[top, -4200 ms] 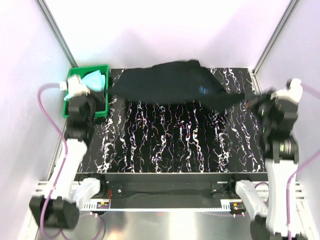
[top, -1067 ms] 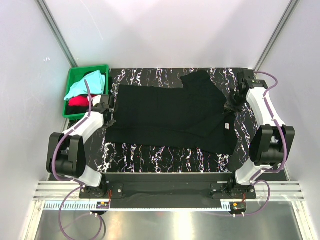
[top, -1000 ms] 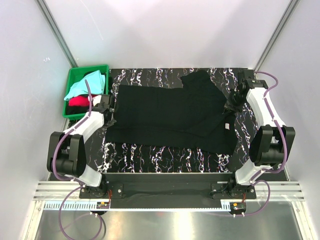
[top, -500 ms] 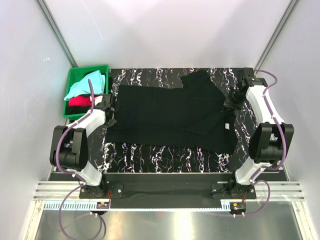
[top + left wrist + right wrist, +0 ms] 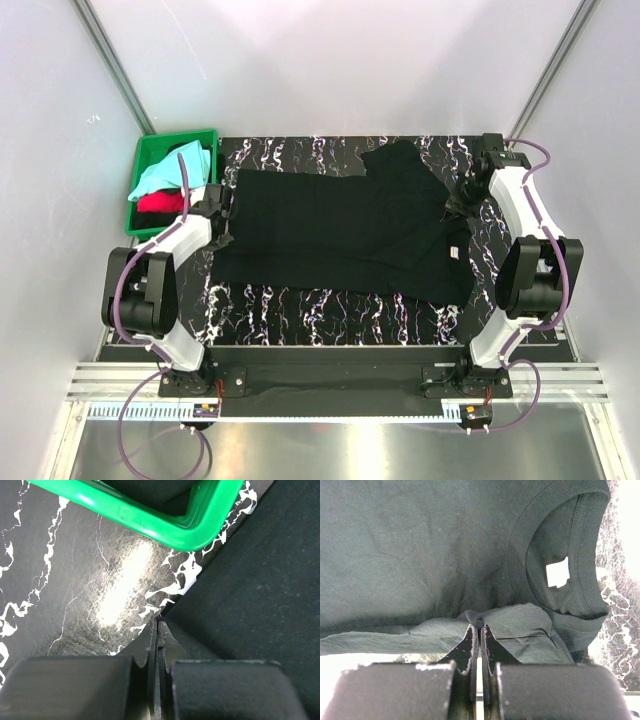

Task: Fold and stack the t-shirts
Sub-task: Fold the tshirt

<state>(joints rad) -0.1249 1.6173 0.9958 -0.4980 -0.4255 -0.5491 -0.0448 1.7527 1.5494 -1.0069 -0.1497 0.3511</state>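
Note:
A large black t-shirt (image 5: 340, 230) lies spread flat across the tabletop, its collar and white neck label (image 5: 454, 252) at the right. My left gripper (image 5: 222, 213) is at the shirt's left edge, next to the crate. In the left wrist view it (image 5: 157, 622) is shut, with the corner of the black cloth (image 5: 250, 580) at its tips. My right gripper (image 5: 456, 205) is at the shirt's right side. In the right wrist view it (image 5: 479, 626) is shut on a bunched fold of the cloth (image 5: 420, 540) beside the collar and label (image 5: 557, 573).
A green crate (image 5: 150, 152) stands at the far left corner and holds a pale aqua shirt (image 5: 170, 170) and a red one (image 5: 160, 203). Its rim (image 5: 150, 522) is close ahead of the left fingers. Metal frame posts rise at both far corners.
Four seconds ago the shirt hung bunched along the far edge; now it lies flat. Over the last second both grippers have crept slightly farther away, and the shirt has barely shifted.

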